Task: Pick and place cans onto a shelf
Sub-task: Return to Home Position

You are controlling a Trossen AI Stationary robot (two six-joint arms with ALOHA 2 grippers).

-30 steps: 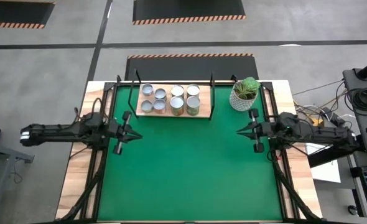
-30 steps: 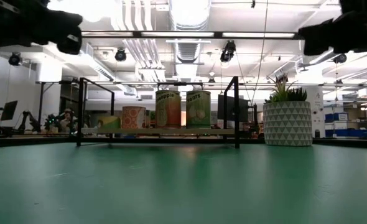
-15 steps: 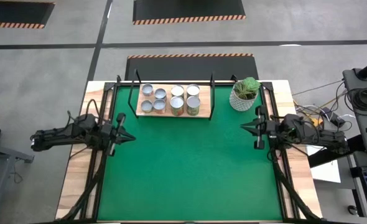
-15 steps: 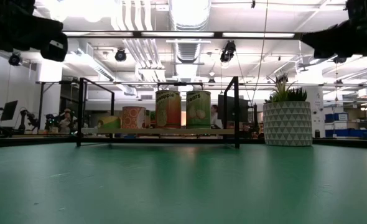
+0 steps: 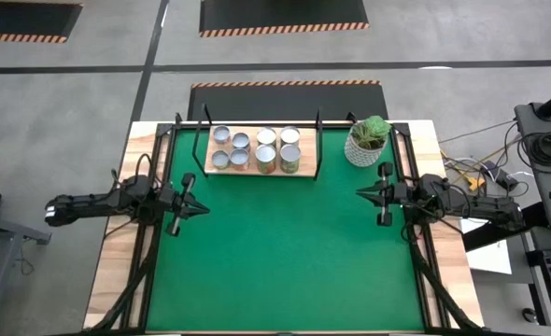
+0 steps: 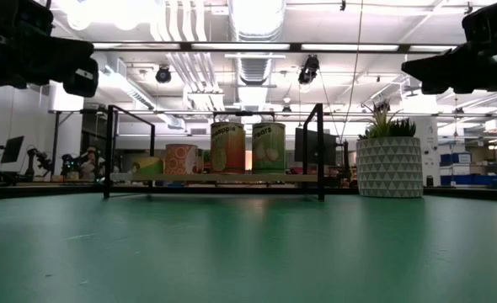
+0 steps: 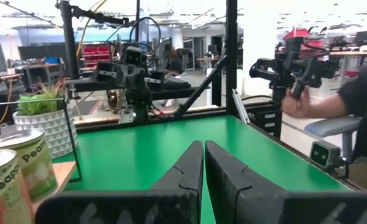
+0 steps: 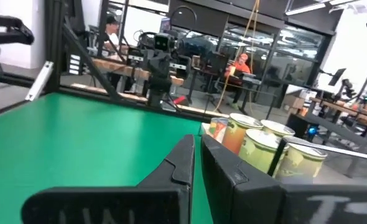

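Note:
Several cans [image 5: 257, 149] stand upright in two rows on the light-wood shelf [image 5: 247, 174] at the far middle of the green mat. The low view shows their labelled sides [image 6: 247, 147]. The cans also show in the left wrist view [image 7: 22, 162] and the right wrist view [image 8: 264, 146]. My left gripper [image 5: 204, 209] hovers shut over the mat's left edge, pointing level toward the right. My right gripper [image 5: 358, 194] hovers shut over the right edge, pointing level toward the left. Neither holds anything.
A white pot with a green plant [image 5: 367, 142] stands on the mat right of the shelf, close to my right gripper. The shelf's black frame [image 6: 319, 151] rises at both ends. The green mat [image 5: 285, 252] lies bare between the arms. A person [image 7: 357, 99] stands beyond the table.
Both grippers have sunk a little toward the table at their own side edges and stayed shut. The cans and the shelf have not moved.

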